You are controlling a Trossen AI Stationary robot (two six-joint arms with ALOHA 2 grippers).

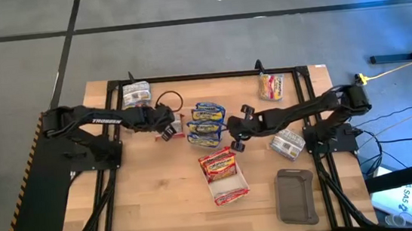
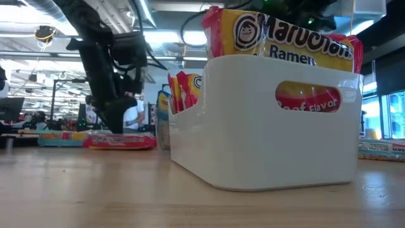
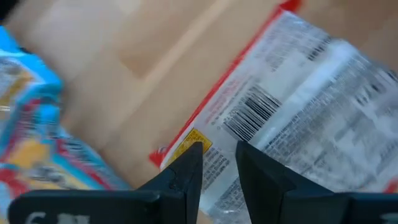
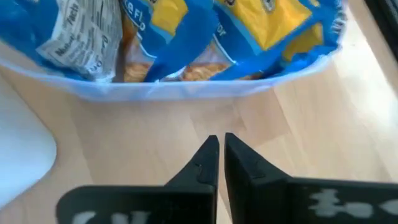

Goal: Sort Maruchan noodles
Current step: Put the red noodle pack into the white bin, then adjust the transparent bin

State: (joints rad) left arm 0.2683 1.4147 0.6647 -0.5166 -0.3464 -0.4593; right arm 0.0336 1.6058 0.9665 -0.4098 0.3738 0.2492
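**Noodle Sort Partway Through, Red Packets Binned, Others Scattered**

Seen from above: a white tray near the front middle of the wooden table, already loaded with red-orange Maruchan packets, one printed "Beef Flavor" standing tall over the rim in the low view. Just behind it, toward the table's centre, a clear-edged container of blue-yellow packets, apparently a second sorted group. Still loose: a silver-grey packet at the back left, another silver-grey packet under the right arm, and a yellow-and-red packet at the back right. A dark grey tray at the front right, nothing visible in it.

Left gripper lowered just left of the blue-yellow stack, fingers partly apart and poised over the barcode end of a silver packet with red trim lying flat on the wood; fingertips at its edge, no firm hold evident. Right gripper hovering just right of the blue-yellow container, fingers pressed together, nothing between them, bare wood below in the wrist view.

Judged roughly half done: two colours gathered, silver-grey packets and the odd yellow one left to collect, the grey tray a likely destination.
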